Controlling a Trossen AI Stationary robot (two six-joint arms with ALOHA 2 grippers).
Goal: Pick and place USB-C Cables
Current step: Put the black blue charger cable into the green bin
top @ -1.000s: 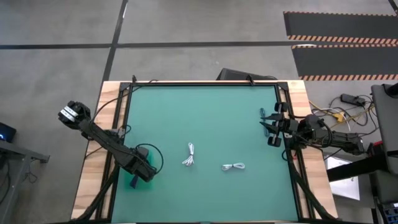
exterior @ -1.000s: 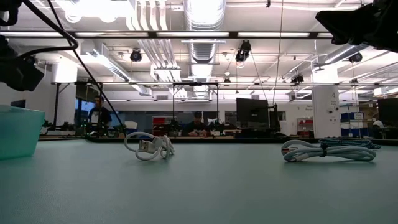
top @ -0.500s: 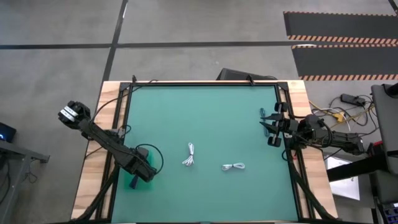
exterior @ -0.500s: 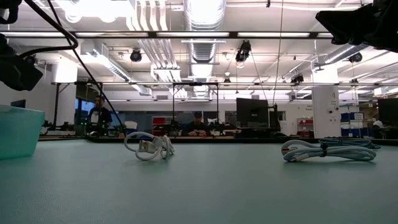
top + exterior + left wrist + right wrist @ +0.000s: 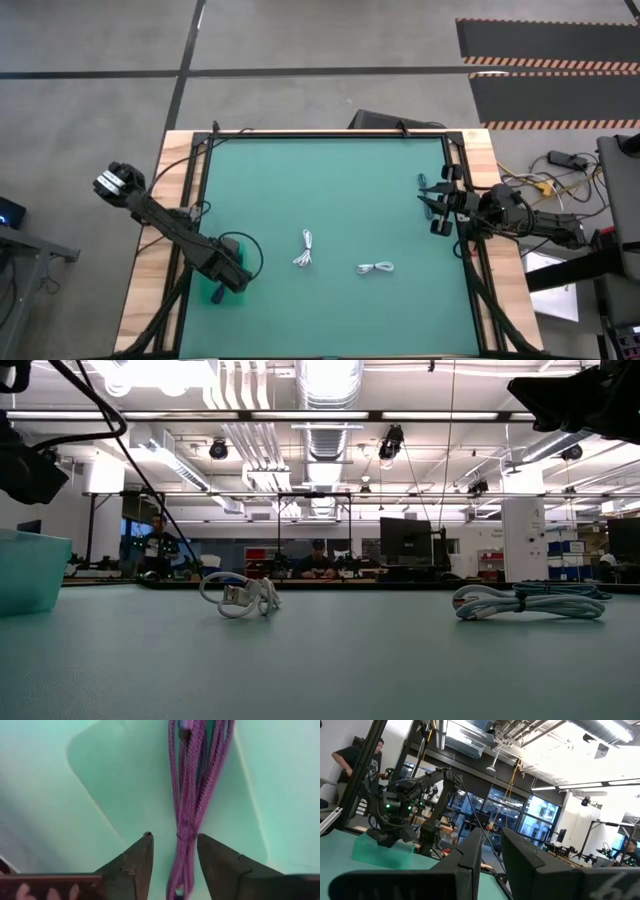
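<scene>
Two white coiled USB-C cables lie flat on the green mat: one (image 5: 305, 250) near the middle, also in the low view (image 5: 240, 597), and one (image 5: 376, 268) to its right, also in the low view (image 5: 525, 603). My left gripper (image 5: 226, 276) is over a teal bin (image 5: 213, 294) at the mat's near left. It is open (image 5: 174, 837), its fingers on either side of a purple braided cable (image 5: 192, 785) that lies in the bin (image 5: 115, 785). My right gripper (image 5: 432, 208) is nearly shut and empty (image 5: 492, 832) above the mat's right edge.
The teal bin also shows at the low view's left edge (image 5: 30, 570) and in the right wrist view (image 5: 382, 851). A black frame (image 5: 330, 133) and black wires run round the mat. Bare mat lies between the white cables and both arms. People sit in the room beyond (image 5: 317, 558).
</scene>
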